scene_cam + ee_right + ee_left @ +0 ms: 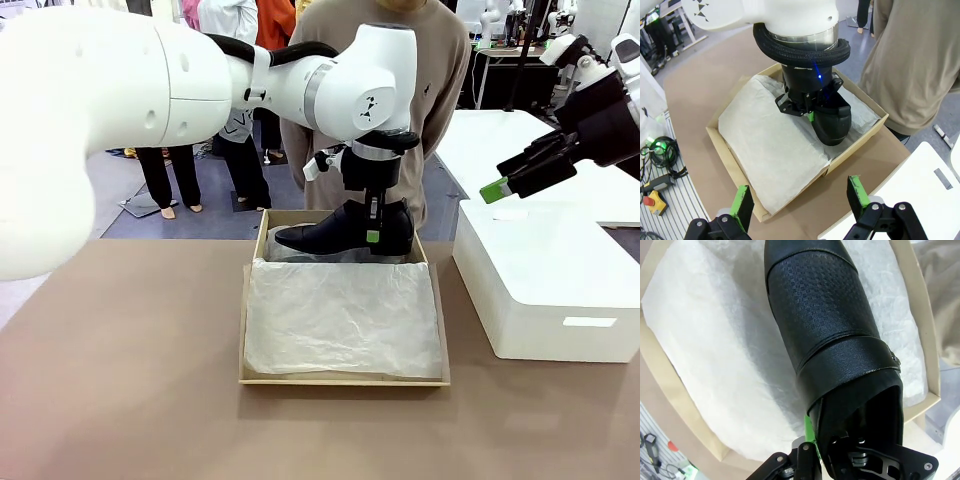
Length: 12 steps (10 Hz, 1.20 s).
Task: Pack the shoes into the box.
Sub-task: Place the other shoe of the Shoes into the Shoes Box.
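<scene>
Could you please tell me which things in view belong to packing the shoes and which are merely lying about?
Job in hand:
- glossy black leather dress shoe, held by the shut left pincer
- tan cardboard shoebox
- crinkled white tissue paper lining it

Lying about:
- large white rectangular box
- open right pincer, holding nothing

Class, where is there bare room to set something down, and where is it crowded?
Free: tabletop left of the box and along its near side; the tissue paper inside, near half. Crowded: the box's far end, where the left hand holds a shoe; right, the white box.
</scene>
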Each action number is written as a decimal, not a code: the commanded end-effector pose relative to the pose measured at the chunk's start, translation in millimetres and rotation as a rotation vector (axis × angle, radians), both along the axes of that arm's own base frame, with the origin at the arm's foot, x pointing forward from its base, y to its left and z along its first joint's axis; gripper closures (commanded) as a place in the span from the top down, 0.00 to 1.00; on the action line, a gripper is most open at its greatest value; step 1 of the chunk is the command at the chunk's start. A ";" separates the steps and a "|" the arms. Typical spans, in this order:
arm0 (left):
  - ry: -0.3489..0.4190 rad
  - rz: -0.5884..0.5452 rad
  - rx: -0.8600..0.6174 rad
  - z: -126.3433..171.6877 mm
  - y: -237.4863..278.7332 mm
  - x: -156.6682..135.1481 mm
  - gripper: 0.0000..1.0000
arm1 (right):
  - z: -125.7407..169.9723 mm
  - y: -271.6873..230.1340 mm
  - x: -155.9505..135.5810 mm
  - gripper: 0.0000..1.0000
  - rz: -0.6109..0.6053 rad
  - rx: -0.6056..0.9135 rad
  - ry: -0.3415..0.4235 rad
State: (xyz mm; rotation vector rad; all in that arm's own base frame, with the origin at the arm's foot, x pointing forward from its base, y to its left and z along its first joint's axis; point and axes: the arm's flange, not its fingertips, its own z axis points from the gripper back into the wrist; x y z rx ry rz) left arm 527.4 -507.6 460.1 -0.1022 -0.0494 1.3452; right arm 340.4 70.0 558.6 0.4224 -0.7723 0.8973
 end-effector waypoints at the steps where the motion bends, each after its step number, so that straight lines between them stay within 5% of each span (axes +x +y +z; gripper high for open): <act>1: 0.035 0.028 0.006 10.6 -9.5 4.4 0.00 | -0.3 -0.3 1.0 1.00 -0.001 0.004 -0.002; 6: 0.064 0.009 0.008 1.0 -11.3 3.6 0.00 | -0.3 -0.3 1.0 1.00 -0.001 0.004 -0.002; 7: 0.061 0.013 0.009 1.4 -11.3 4.0 0.12 | -0.3 -0.3 1.0 1.00 -0.001 0.004 -0.002; 11: 0.058 0.043 0.033 17.8 -8.2 -3.5 0.89 | -0.3 -0.3 1.0 1.00 -0.001 0.004 -0.002; 12: 0.049 0.059 0.044 30.5 -5.7 -8.0 1.00 | -0.3 -0.3 1.0 1.00 -0.001 0.004 -0.002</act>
